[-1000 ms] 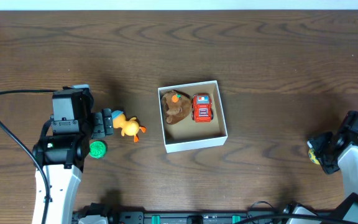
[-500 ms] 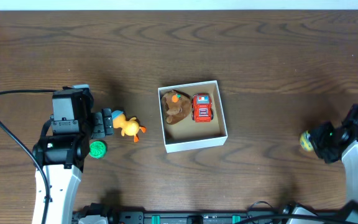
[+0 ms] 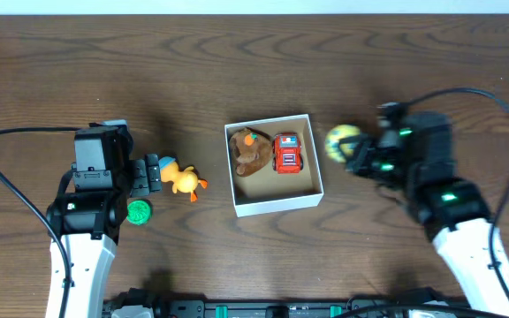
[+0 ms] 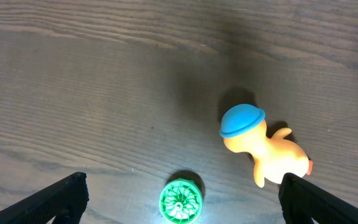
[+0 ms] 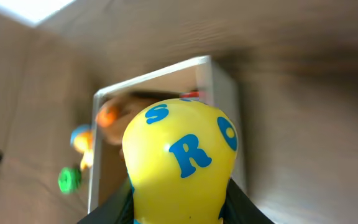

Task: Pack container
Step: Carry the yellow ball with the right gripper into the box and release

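Centre-right, your right gripper, clamped on the yellow blue-lettered ball, should clear the square white cardboard container wall before releasing.

Yellow ball with blue letters S, R, O, filling the foreground. Pinched in the tool, dark fingers just visible at both lower sides. Behind it: white box, open top, orange lump inside, red sliver at the rim. Left of box, blurred, on the wood counter: orange-and-blue toy, green disc, slightly apart.
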{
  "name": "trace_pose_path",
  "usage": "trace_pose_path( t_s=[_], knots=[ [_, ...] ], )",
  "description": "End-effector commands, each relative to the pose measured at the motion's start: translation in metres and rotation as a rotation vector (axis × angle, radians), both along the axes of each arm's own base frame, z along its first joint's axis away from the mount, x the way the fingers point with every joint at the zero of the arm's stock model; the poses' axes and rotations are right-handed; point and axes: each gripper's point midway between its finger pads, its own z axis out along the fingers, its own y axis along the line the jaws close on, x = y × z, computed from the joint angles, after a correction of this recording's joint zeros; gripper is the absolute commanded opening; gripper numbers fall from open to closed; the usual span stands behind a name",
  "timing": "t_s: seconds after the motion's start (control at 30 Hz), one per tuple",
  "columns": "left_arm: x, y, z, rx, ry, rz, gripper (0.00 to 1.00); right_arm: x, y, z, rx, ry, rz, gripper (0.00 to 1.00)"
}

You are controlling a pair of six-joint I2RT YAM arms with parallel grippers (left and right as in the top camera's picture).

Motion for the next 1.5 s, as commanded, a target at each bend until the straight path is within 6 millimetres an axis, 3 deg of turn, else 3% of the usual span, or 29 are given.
trace_pose_path(
  t_s=[0.0, 0.17, 0.33, 0.5, 0.8, 0.97, 1.13, 1.33, 1.47],
  knots=[
    [0.003, 0.003, 0.007, 0.014, -0.013, 0.0, 0.98, 0.002, 0.032, -0.006, -0.135, -0.093, 0.104, 0.26],
    [0.003, 0.003, 0.007, 0.015, -0.013, 0.0, 0.98, -0.003, 0.098, -0.04, -0.208, -0.145, 0.324, 0.31],
    [0.003, 0.003, 0.007, 0.014, -0.012, 0.0, 0.98, 0.007, 0.122, -0.088, -0.219, -0.081, 0.362, 0.33],
    [0.003, 0.003, 0.007, 0.014, -0.012, 0.0, 0.98, -0.006, 0.142, -0.11, -0.173, -0.026, 0.454, 0.43],
    [0.003, 0.003, 0.007, 0.014, -0.013, 0.0, 0.98, -0.017, 0.152, -0.087, -0.176, -0.103, 0.514, 0.58],
    [0.003, 0.003, 0.007, 0.015, -0.013, 0.0, 0.98, -0.016, 0.149, -0.063, -0.176, -0.175, 0.512, 0.86],
    [0.003, 0.003, 0.007, 0.014, -0.013, 0.0, 0.98, -0.011, 0.135, -0.039, -0.218, -0.25, 0.46, 0.94],
    [0.003, 0.003, 0.007, 0.014, -0.013, 0.0, 0.98, -0.012, 0.133, -0.026, -0.202, -0.273, 0.446, 0.86],
    [0.003, 0.003, 0.007, 0.015, -0.013, 0.0, 0.98, -0.023, 0.149, -0.021, -0.146, -0.276, 0.498, 0.83]
  ],
)
